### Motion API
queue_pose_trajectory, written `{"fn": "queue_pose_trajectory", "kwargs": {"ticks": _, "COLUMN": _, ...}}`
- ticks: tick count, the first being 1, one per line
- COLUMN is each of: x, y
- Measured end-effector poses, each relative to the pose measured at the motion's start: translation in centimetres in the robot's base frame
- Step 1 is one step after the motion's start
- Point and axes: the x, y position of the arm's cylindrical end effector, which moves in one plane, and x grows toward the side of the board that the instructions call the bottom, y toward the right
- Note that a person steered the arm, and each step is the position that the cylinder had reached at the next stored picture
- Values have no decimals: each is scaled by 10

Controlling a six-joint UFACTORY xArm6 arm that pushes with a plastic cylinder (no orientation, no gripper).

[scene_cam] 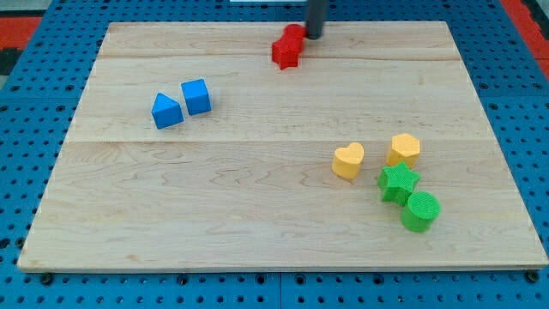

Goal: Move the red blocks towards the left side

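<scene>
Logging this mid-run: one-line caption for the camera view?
My tip touches the red blocks from the view's right near the top edge of the wooden board, ready to push them left.

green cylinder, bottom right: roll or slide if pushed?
The green cylinder stands on its flat end, so it would probably slide, not roll. It touches the green star, which would likely shift too. My tip is far off, by the red blocks.

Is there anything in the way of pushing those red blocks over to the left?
Nothing visible. My tip sits at the right edge of the red blocks, nothing between them. The board to their left along the view's top is bare; the blue blocks lie lower, off that line.
</scene>
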Motion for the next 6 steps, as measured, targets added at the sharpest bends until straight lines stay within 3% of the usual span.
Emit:
{"fn": "queue_pose_trajectory", "kwargs": {"ticks": 1, "x": -11, "y": -8}}
{"fn": "queue_pose_trajectory", "kwargs": {"ticks": 2, "x": 36, "y": 36}}
{"fn": "queue_pose_trajectory", "kwargs": {"ticks": 3, "x": 59, "y": 33}}
{"fn": "queue_pose_trajectory", "kwargs": {"ticks": 4, "x": 54, "y": -18}}
{"fn": "queue_pose_trajectory", "kwargs": {"ticks": 5, "x": 66, "y": -14}}
{"fn": "queue_pose_trajectory", "kwargs": {"ticks": 6, "x": 168, "y": -23}}
